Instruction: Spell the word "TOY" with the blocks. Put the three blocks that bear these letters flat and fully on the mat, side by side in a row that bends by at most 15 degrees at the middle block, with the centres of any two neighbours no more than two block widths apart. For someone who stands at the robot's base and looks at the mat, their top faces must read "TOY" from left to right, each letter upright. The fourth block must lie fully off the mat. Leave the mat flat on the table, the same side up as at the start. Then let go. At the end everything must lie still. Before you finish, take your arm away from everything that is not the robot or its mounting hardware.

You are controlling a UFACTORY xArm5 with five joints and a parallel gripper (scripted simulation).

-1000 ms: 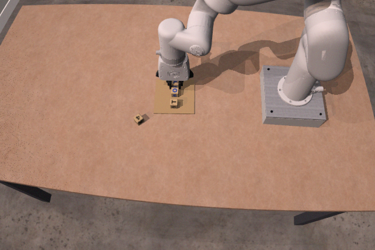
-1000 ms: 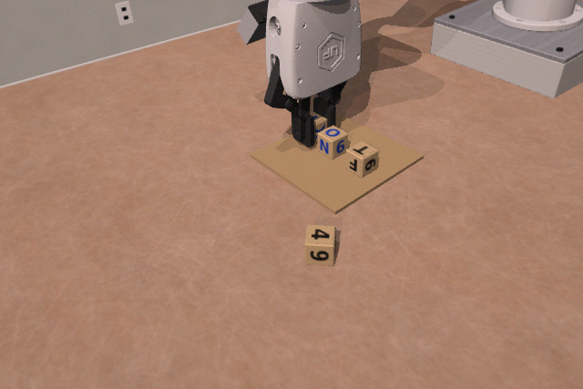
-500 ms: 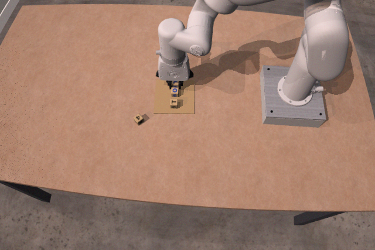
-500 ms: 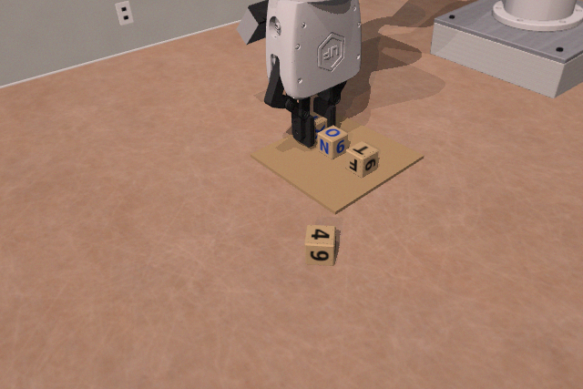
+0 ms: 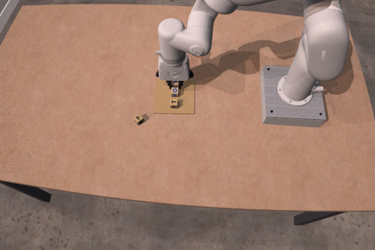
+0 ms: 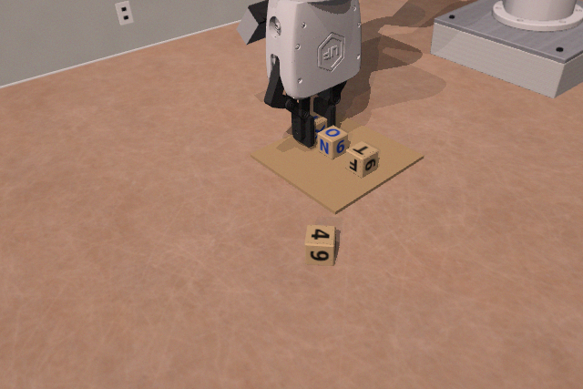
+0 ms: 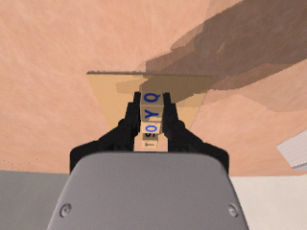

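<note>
My gripper (image 5: 174, 85) (image 6: 318, 130) (image 7: 152, 101) is low over the mat (image 5: 163, 108) (image 6: 329, 191) (image 7: 103, 88), shut on the Y block (image 6: 321, 123) (image 7: 152, 113), whose top shows a blue Y. A finger hides its lower part in the exterior view. The O block (image 5: 174, 91) (image 6: 332, 142) (image 7: 151, 127) sits on the mat beside it, blue O up. The T block (image 5: 173, 103) (image 6: 363, 158) (image 7: 150, 144) sits on the mat beyond the O block, T up, the top of its letter to one side as seen from the base. The three stand roughly in line.
The fourth block (image 5: 138, 119) (image 6: 320, 244), a black 4 on top, lies turned on the table (image 5: 105, 156) (image 6: 188, 281), fully off the mat. The robot's base (image 5: 290, 114) (image 6: 508, 53) stands on the table to the right in the top view.
</note>
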